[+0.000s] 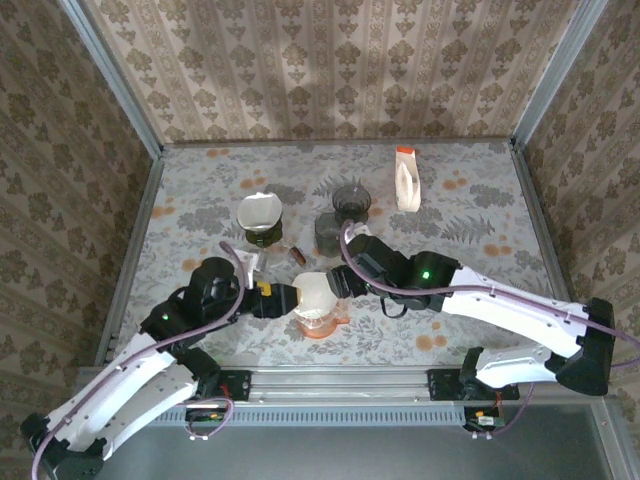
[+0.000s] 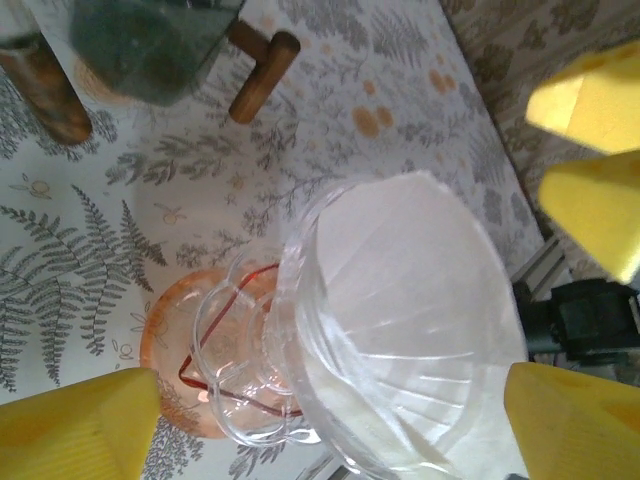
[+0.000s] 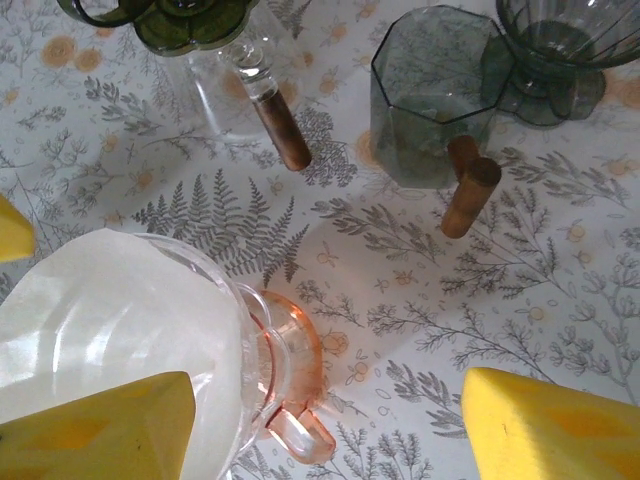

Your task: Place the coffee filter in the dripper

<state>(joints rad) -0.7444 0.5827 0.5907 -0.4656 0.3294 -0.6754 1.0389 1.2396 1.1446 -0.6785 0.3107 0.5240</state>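
Observation:
A clear glass dripper (image 1: pixel 316 312) stands on a pink glass cup (image 1: pixel 328 327) near the table's front edge. The white paper coffee filter (image 1: pixel 317 293) lies inside the dripper's cone. In the left wrist view the filter (image 2: pixel 410 290) lines the dripper (image 2: pixel 300 330) above the pink cup (image 2: pixel 170 345). My left gripper (image 2: pixel 330 425) is open, its yellow fingers wide on either side of the dripper. In the right wrist view the filter (image 3: pixel 100 320) and the cup's handle (image 3: pixel 300 440) sit at lower left. My right gripper (image 3: pixel 325 430) is open, holding nothing, its left finger beside the dripper's rim.
Behind stand a green dripper with a filter (image 1: pixel 260 215) on a clear server, a grey glass mug (image 1: pixel 329 233) with a wooden handle, a grey dripper (image 1: pixel 352 200) and a white and orange container (image 1: pixel 406 180). Metal rails border the table.

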